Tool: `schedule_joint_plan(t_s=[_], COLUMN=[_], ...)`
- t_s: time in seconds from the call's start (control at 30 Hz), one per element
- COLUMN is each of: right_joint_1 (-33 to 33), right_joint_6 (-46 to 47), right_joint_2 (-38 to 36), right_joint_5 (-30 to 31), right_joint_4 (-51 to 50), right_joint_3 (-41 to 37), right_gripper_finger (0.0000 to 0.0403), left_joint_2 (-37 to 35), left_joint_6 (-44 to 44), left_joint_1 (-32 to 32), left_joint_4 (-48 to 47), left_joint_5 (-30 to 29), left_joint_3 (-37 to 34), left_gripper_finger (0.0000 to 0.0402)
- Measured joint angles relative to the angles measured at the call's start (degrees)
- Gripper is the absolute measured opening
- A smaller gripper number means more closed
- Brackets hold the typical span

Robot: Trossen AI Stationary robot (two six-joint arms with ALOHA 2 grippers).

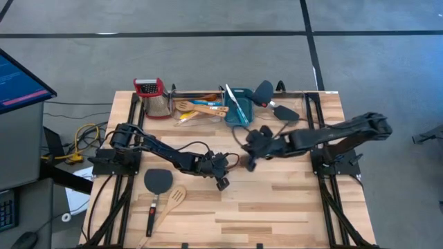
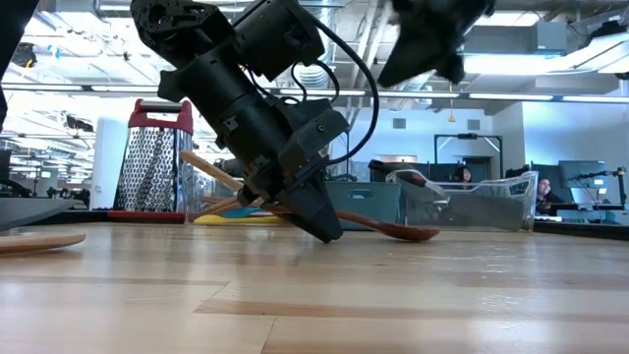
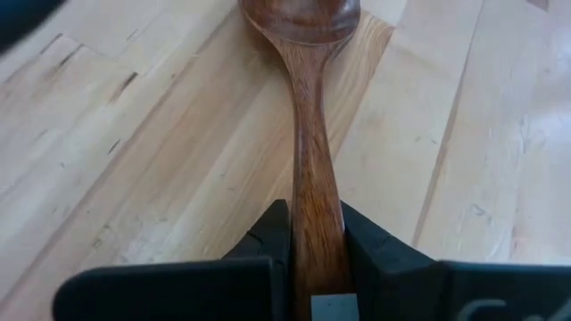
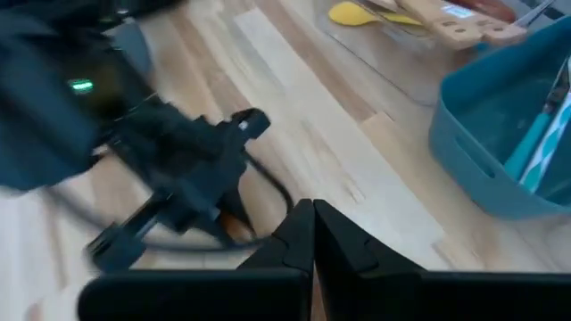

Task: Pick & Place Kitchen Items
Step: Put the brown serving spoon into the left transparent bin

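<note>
Left claw point(image 3: 317, 259) tilted low, gripping dark-brown spoon point(image 3: 308, 107).

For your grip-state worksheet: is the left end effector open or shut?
Shut on the brown spoon: the left end effector has both fingers pressed against the handle.

Left arm runs from its base at left-centre of the high view toward frame centre, wrist pitched down, left gripper point(image 1: 221, 181) low near the desk point(image 1: 277, 207). Its fingers point(image 3: 268, 234) are clamped on the handle of a dark-brown wooden spoon point(image 3: 308, 134), seen in the left wrist view. Right arm reaches from the right edge leftward to frame centre, raised; right gripper point(image 1: 249, 160) has its fingers point(image 4: 294, 236) pressed together, nothing held. The two grippers are near each other.
</note>
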Motion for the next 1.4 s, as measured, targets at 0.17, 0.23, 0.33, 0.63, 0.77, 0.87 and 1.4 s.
schedule_joint_plan(t_s=[0.17, 0.23, 0.33, 0.63, 0.77, 0.87, 1.4], right_joint_1=[2.60, 4.05, 6.67, 15.37, 18.95, 20.67, 20.13], right_joint_6=[0.97, 2.64, 5.94, 16.55, 13.22, 11.54, 15.28], right_joint_2=[-6.35, -7.93, -8.98, -8.94, -8.94, -8.94, -8.94], right_joint_5=[-0.28, -0.26, -0.26, 2.38, 2.95, 3.80, 2.70], right_joint_4=[-7.42, -10.17, -15.51, -24.13, -19.89, -14.13, 12.56], right_joint_3=[-0.01, 0.01, 0.01, -2.30, -6.38, -10.45, -30.90], right_gripper_finger=[0.0000, 0.0000, 0.0000, 0.0000, 0.0000, 0.0000, 0.0000], left_joint_2=[0.02, 0.04, 0.07, 0.11, 0.11, 0.11, -7.96], left_joint_6=[0.00, 0.00, 0.00, 0.00, 0.00, 0.00, 8.89], left_joint_1=[0.02, 0.02, 0.04, 0.07, 0.07, 0.07, 0.90], left_joint_4=[0.00, 0.02, 0.12, 0.62, 0.78, 0.85, 0.76], left_joint_5=[-0.13, -0.19, -0.28, -0.54, -1.37, -1.38, -1.64], left_joint_3=[0.00, 0.00, 0.00, -0.02, -0.02, -0.02, -0.09], left_gripper_finger=[0.0040, 0.0040, 0.0033, 0.0042, 0.0032, 0.0032, 0.0039])
